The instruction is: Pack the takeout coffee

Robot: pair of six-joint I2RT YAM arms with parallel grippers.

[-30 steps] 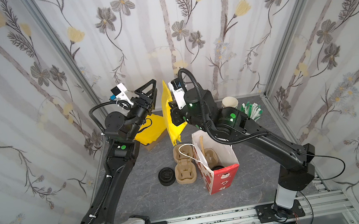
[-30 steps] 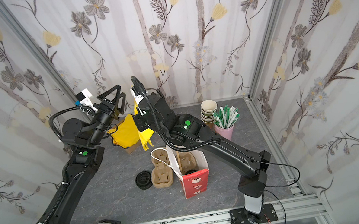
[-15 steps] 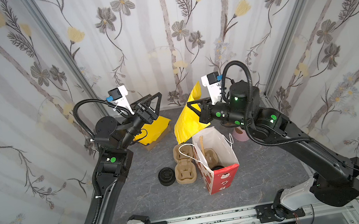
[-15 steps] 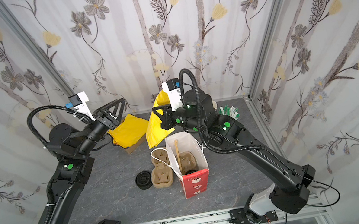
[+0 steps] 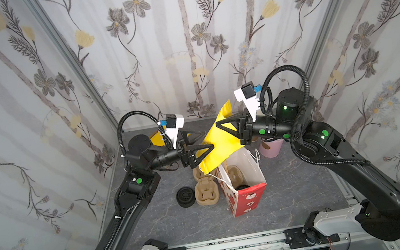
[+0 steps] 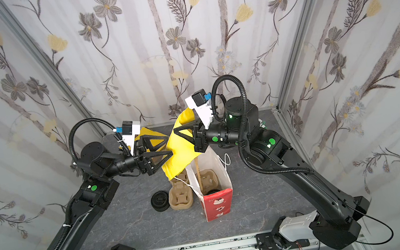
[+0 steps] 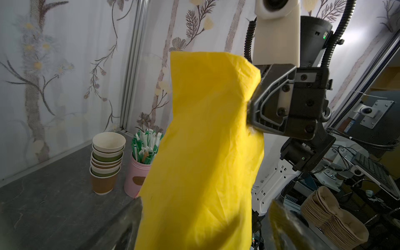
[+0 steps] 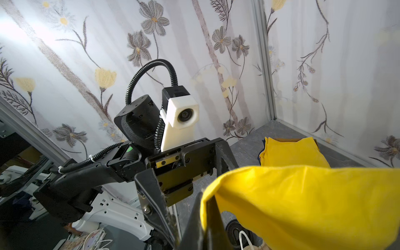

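Right gripper (image 5: 218, 125): pinching yellow sheet (image 5: 220, 147), sheet hanging lengthwise over bag (image 5: 248, 196) mouth.
Left gripper (image 5: 207, 141): gaping wide, straddling sheet's near edge.
Coffee (image 5: 242, 187): apparently sitting inside bag, beneath both grippers.

Three walls (image 5: 180, 39) close in the booth, papered in pale grey and white stripes with drawn grey flowers, yellow blooms and thin dark stems. Silver metal posts (image 5: 69, 59) run up the two back corners. The floor (image 5: 300, 196) is a dark grey slab veined like slate, matte and evenly lit in both top views. In the right wrist view a bright patch of light (image 8: 21, 26) washes out the wallpaper. Past the open side, the left wrist view shows a dim, cluttered work area with cables (image 7: 342, 151) and what looks like a keyboard (image 7: 372, 168).
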